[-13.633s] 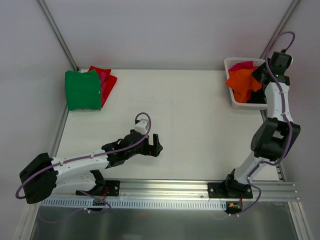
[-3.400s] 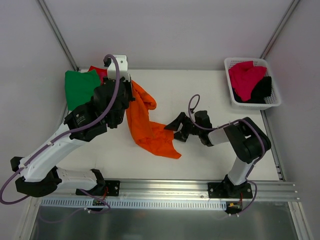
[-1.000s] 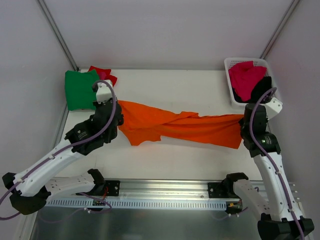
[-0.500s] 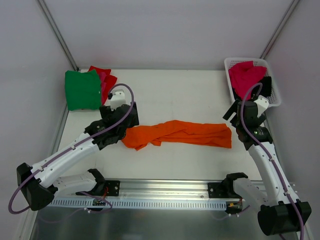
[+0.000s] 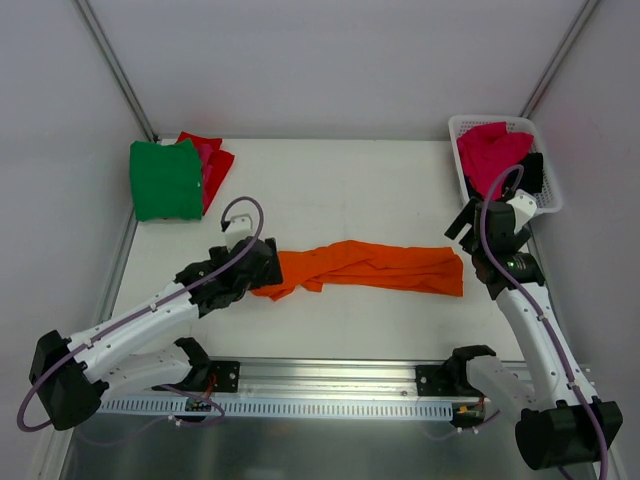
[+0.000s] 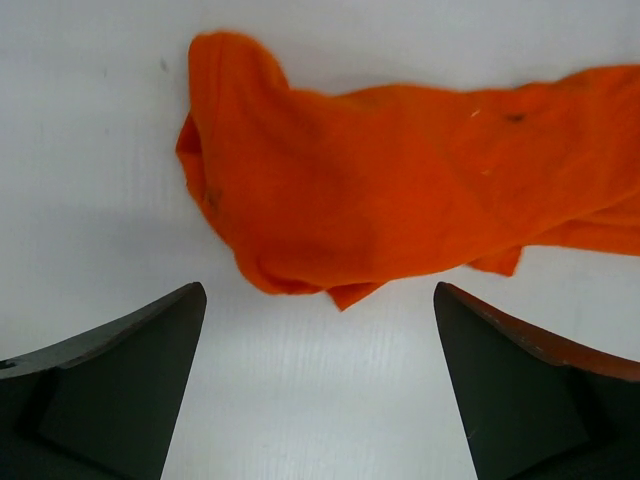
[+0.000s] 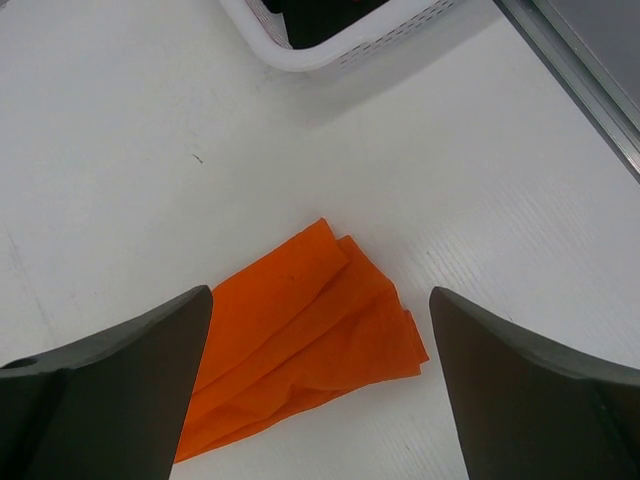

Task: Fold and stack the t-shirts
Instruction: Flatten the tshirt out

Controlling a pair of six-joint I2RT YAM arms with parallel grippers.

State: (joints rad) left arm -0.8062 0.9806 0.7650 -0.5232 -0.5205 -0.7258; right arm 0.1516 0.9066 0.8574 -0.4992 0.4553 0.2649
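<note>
The left gripper (image 6: 318,288) has its jaws spread wide and holds nothing. It hangs low over the table (image 5: 340,190), at the bunched, rounded left end of the orange t-shirt (image 5: 370,265), with its dark fingers (image 6: 120,380) apart from the cloth. The right gripper (image 7: 320,291) is also wide open and empty. It sits above the shirt's right end, where flat layers meet in a squared corner.

The orange t-shirt lies on the table as a long, rumpled band running left to right between the two grippers, on the near half of the table.

Just beyond the right gripper, in the far right corner, stands a white basket (image 5: 459,124). It holds a pink t-shirt (image 5: 492,150) lying over a black t-shirt (image 5: 532,175). In the top view the right arm's wrist overlaps the basket's near edge.

In the far left corner, well apart from the left gripper, a folded green t-shirt (image 5: 165,180) rests on a red t-shirt (image 5: 214,165), which sticks out on its right side.

A purple cable (image 5: 243,205) loops over the left arm.
</note>
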